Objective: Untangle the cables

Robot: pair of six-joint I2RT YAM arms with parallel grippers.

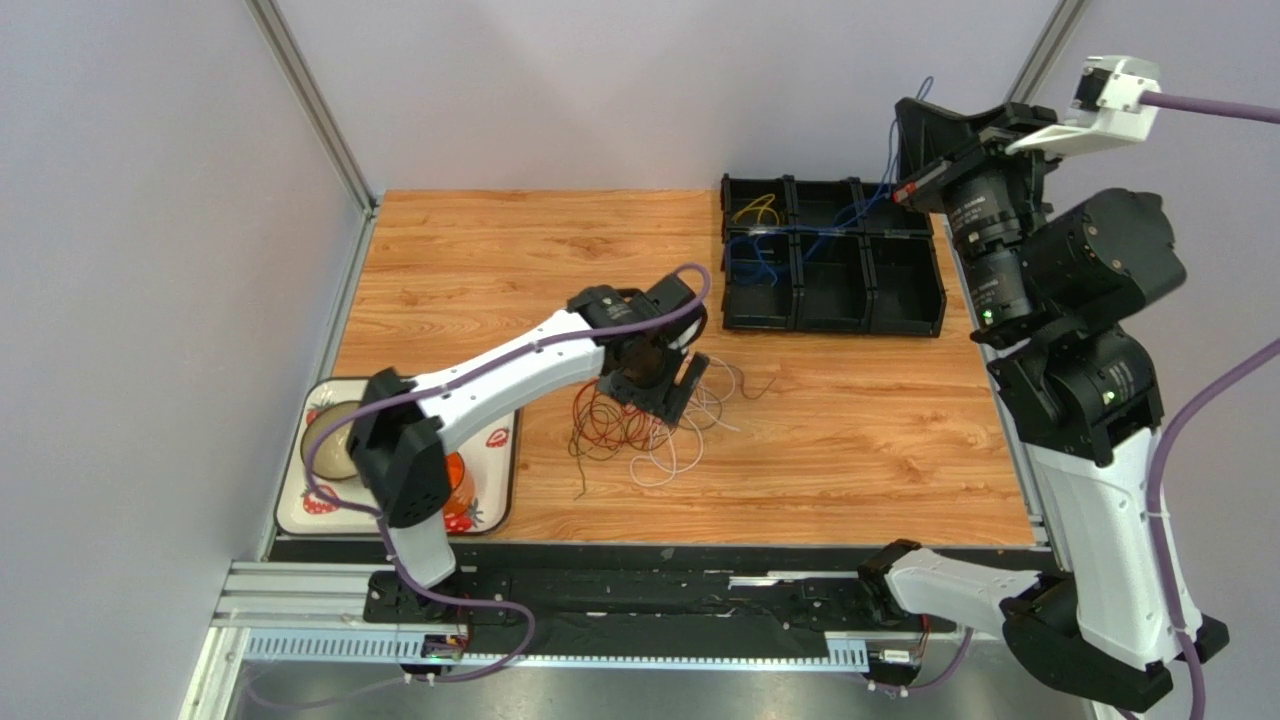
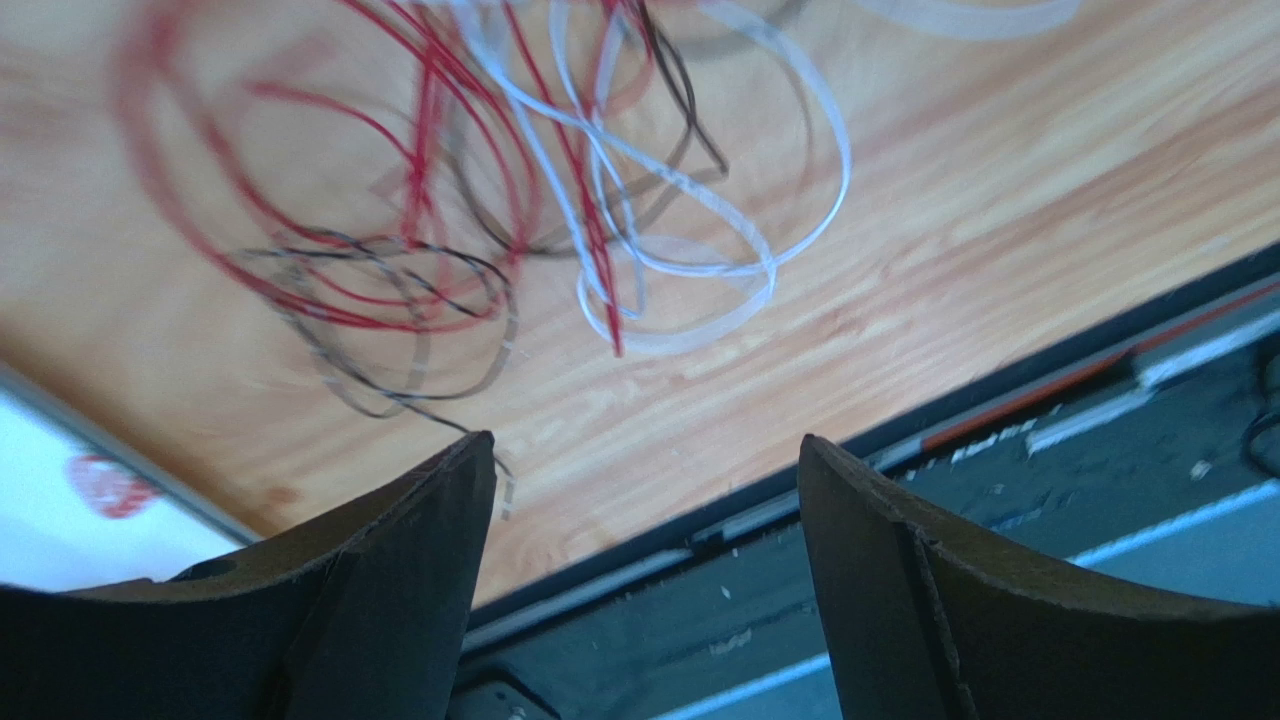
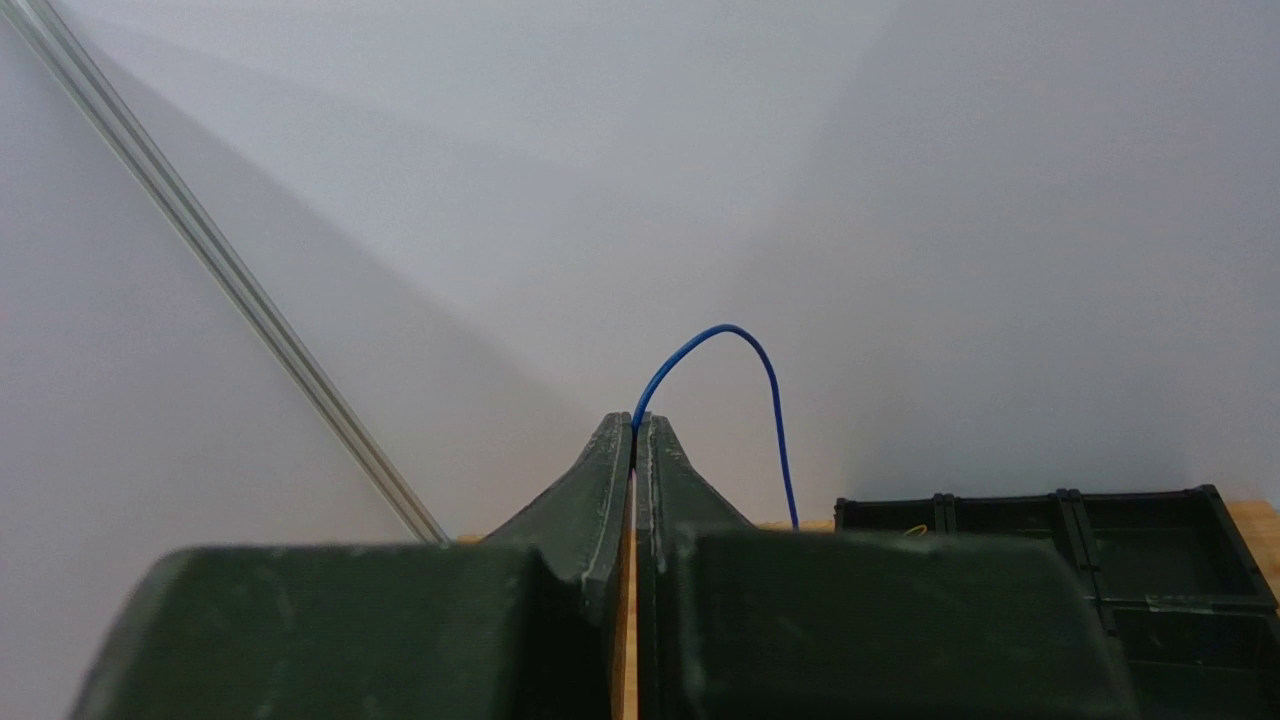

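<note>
A tangle of thin red, white and dark brown cables (image 1: 649, 428) lies on the wooden table near its middle. In the left wrist view the red loops (image 2: 394, 195) and white loops (image 2: 706, 225) lie ahead of the fingers. My left gripper (image 1: 672, 393) hovers right over the tangle, open and empty (image 2: 639, 465). My right gripper (image 1: 912, 123) is raised high at the back right, above the black tray. It is shut on a blue cable (image 3: 747, 348) that arcs from the fingertips (image 3: 636, 423) down toward the tray.
A black compartment tray (image 1: 902, 285) stands at the back right with yellow and blue cables (image 1: 766, 255) in it. A white tray with a bowl (image 1: 334, 450) sits at the left front edge. A black rail (image 1: 676, 593) runs along the near edge.
</note>
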